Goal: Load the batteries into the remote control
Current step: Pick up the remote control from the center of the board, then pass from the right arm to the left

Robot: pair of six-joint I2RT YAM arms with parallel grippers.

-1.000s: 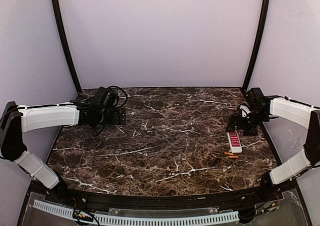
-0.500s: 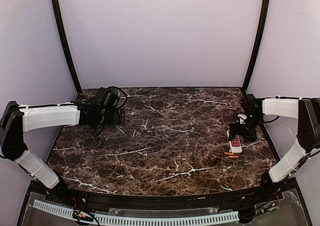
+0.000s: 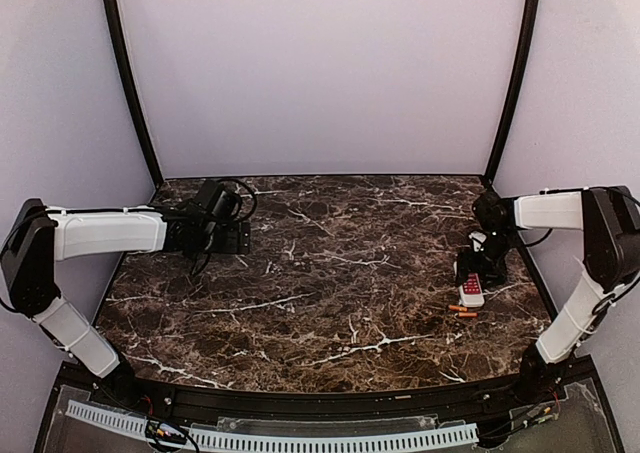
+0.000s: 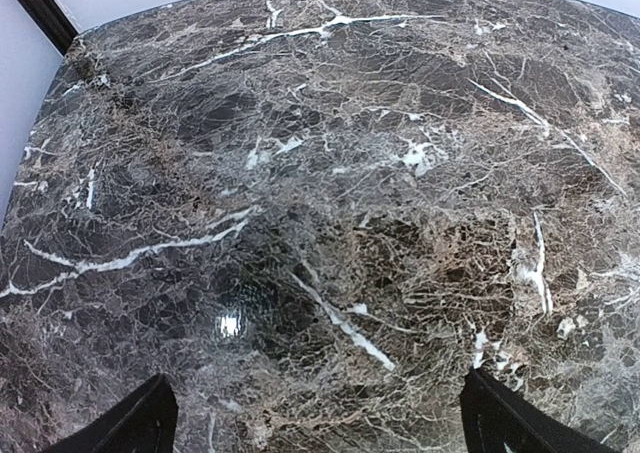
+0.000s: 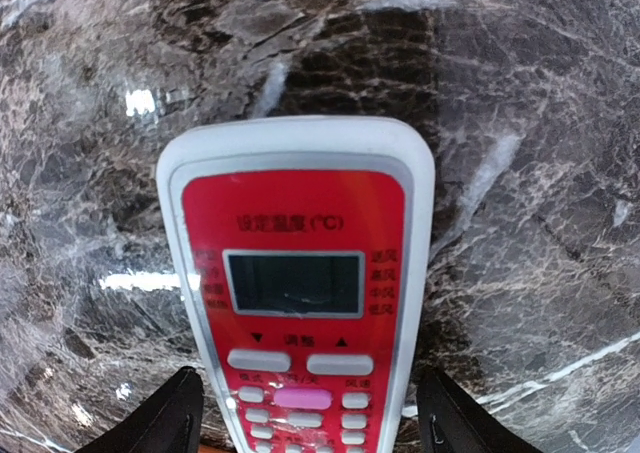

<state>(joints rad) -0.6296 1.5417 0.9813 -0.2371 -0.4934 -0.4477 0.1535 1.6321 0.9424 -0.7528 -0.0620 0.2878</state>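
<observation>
The right gripper (image 5: 312, 403) hangs low over the small flat white remote control with the red front (image 5: 300, 273), its black fingers (image 5: 180, 418) spread either side of it, clasping nothing. The remote lies face up on the brown marble table (image 3: 330, 303), near the right edge. Two thin orange batteries (image 3: 462, 311) lie just beside its near end. The left gripper (image 4: 320, 428) gapes wide over bare marble, well apart.
</observation>
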